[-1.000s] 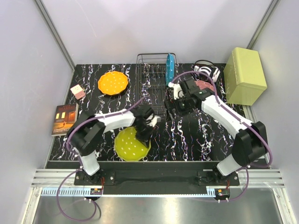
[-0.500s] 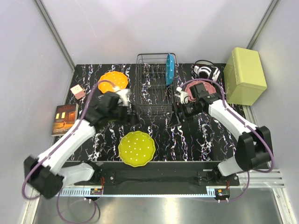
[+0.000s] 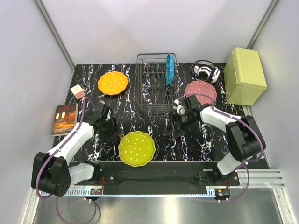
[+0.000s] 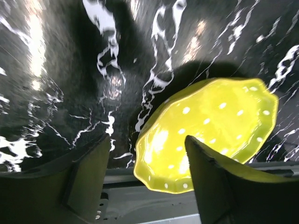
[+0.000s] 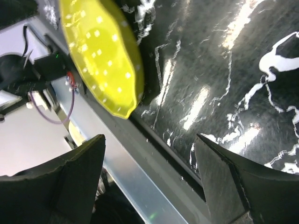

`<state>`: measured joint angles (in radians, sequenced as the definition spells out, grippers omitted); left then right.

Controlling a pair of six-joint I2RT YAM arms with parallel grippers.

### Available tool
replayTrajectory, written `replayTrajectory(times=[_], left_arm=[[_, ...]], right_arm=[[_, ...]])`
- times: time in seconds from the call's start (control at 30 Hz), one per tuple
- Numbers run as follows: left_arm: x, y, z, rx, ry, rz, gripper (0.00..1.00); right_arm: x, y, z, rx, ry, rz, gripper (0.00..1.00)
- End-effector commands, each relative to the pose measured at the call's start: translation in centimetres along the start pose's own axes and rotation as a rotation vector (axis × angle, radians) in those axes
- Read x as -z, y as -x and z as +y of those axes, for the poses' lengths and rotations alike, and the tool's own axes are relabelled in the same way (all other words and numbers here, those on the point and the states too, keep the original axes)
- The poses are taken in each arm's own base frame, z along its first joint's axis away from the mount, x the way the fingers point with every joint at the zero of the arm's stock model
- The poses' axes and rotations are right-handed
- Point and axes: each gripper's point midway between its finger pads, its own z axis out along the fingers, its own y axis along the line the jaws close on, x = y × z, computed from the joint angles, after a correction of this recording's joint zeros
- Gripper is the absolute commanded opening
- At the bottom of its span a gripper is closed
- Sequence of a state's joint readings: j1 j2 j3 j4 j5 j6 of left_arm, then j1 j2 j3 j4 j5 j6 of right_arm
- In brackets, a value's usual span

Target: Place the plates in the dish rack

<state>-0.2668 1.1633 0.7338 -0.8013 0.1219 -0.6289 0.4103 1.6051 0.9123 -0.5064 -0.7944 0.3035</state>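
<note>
A yellow-green plate (image 3: 136, 148) lies flat near the table's front edge, also seen in the left wrist view (image 4: 210, 130) and the right wrist view (image 5: 100, 51). My left gripper (image 3: 106, 127) hangs open just left of it, with nothing between its fingers (image 4: 147, 140). My right gripper (image 3: 174, 126) stands open to the plate's upper right, in front of the dish rack (image 3: 149, 100), and is empty (image 5: 149, 140). A blue plate (image 3: 170, 69) stands on edge in the rack's right side. An orange plate (image 3: 113, 82) lies left of the rack and a pink plate (image 3: 200, 90) lies right of it.
A book (image 3: 64, 119) and a small pink-and-white box (image 3: 78, 91) sit at the table's left edge. Headphones (image 3: 205, 71) and a tall pale-green box (image 3: 245, 76) stand at the back right. A metal rail runs along the front edge (image 5: 140, 186).
The left gripper opened, let go of the yellow-green plate, which now lies flat, and moved off to its left. The right gripper drew back from the rack toward the front.
</note>
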Motion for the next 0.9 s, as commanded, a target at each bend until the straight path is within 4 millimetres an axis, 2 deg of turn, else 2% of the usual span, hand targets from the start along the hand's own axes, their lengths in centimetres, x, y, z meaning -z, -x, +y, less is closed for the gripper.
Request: replayTrajectory(times=[0.0, 0.03, 0.07, 0.13, 0.17, 0.23, 0.27, 0.37, 0.47, 0.63, 0.87], left_arm=[[-1.2, -2.3, -0.2, 0.075, -0.041, 0.1, 0.65], [-1.4, -2.7, 0.0, 0.093, -0.035, 0.115, 0.59], [-1.6, -3.6, 0.1, 0.103, -0.042, 0.15, 0.55], [-2.0, -5.0, 0.5, 0.103, -0.049, 0.192, 0.43], [-1.9, -5.6, 0.3, 0.097, -0.065, 0.217, 0.34], [-2.0, -7.1, 0.3, 0.061, -0.066, 0.254, 0.3], [-2.2, -7.5, 0.3, 0.063, -0.069, 0.274, 0.22], [-3.2, -8.5, -0.4, 0.078, -0.106, 0.336, 0.1], [-3.9, -7.8, -1.9, 0.081, -0.159, 0.327, 0.02], [-3.9, -6.2, -4.7, 0.012, -0.238, 0.299, 0.0], [-4.6, -6.2, -9.3, -0.101, -0.357, 0.338, 0.0]], right_arm=[[-2.6, 2.5, -0.5, -0.08, -0.023, -0.105, 0.83], [-3.6, 2.3, -1.3, -0.117, -0.031, -0.08, 0.83], [-4.2, 2.2, -1.3, -0.132, -0.027, -0.068, 0.83], [-5.1, 1.9, -1.5, -0.179, -0.014, -0.042, 0.82], [-5.4, 1.7, -1.5, -0.186, -0.014, -0.032, 0.82], [-5.9, 1.1, -1.9, -0.214, -0.019, -0.011, 0.82], [-6.2, 0.7, -2.0, -0.221, -0.023, -0.003, 0.82], [-6.5, -0.5, -2.6, -0.246, -0.041, 0.0, 0.81], [-6.2, -1.7, -2.1, -0.217, -0.054, -0.011, 0.8], [-4.4, -2.6, -2.0, -0.184, -0.096, -0.067, 0.79], [-4.0, -1.7, -1.6, -0.176, -0.077, -0.16, 0.78]])
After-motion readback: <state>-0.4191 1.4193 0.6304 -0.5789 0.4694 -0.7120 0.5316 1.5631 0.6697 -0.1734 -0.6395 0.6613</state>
